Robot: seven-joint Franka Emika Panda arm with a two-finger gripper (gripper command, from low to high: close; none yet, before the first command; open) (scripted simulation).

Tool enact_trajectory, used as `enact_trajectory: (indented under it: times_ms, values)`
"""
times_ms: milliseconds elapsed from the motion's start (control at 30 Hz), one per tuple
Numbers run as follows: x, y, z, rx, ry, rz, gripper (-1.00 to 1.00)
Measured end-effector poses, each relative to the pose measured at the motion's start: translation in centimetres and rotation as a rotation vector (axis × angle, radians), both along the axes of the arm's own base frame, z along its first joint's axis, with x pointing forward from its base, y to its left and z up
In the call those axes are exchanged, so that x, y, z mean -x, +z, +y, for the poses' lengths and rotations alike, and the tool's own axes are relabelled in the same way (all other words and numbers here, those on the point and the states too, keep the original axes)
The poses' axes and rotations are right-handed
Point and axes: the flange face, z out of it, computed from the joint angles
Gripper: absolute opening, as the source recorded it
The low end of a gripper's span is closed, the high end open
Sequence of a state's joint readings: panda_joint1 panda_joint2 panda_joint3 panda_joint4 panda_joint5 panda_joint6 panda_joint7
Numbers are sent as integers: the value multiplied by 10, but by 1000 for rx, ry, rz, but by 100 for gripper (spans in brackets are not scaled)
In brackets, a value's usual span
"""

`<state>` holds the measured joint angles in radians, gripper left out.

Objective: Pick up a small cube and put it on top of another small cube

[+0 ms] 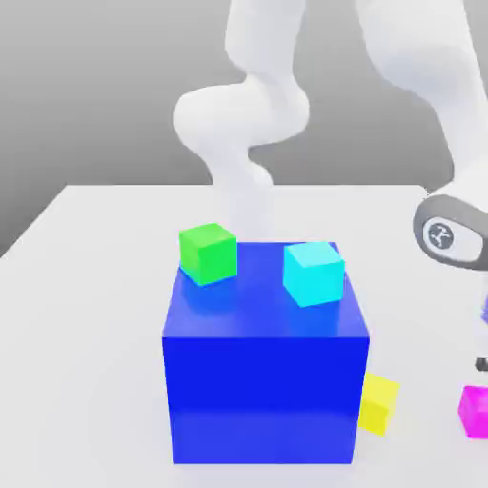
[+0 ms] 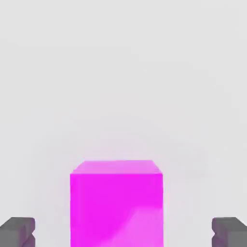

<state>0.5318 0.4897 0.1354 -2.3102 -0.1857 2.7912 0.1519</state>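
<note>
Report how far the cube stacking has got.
Nothing is stacked yet: the magenta cube still sits on the table. In hand is the approach: the open gripper has its fingers either side of that cube, not touching it. Left: grip it, lift it and set it on another small cube.

We see a block standing on the table, with two cubes on its top. The left-hand cube sits toward the exterior view's left, and the right-hand cube toward the exterior view's right, a little farther forward; we see them apart. On the table, to the exterior view's right of the block, we find the near-side cube (partly behind the block's edge, so we can't tell whether they touch). Farther to that same side we see the outermost cube, also on the table, apart from its neighbour.
</note>
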Motion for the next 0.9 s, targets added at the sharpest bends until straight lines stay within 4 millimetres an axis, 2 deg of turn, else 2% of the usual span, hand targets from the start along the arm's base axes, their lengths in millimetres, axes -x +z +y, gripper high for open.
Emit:
enact_trajectory:
  times_ms: [167, 200, 233, 367, 400, 433, 600, 667, 767, 800, 900]
  values:
    - [0, 0, 0, 1, 0, 1, -100]
    - [1, -5, 0, 1, 1, 1, -100]
    - [0, -1, 0, 1, 1, 1, -100]
    - [0, 46, 0, 2, 1, 1, -100]
    - [-5, 55, 2, -2, -7, -6, -100]
    - [-11, 67, -5, -3, -44, -9, -100]
    - [-43, 131, -69, -2, -335, -21, -100]
    - [-54, 156, -107, 0, -478, -26, -100]
    - [-60, 192, -158, 3, -681, -34, -100]
    - [-57, 203, -166, 4, -727, -36, -100]
    - [-48, 232, -207, 7, -903, -36, -100]
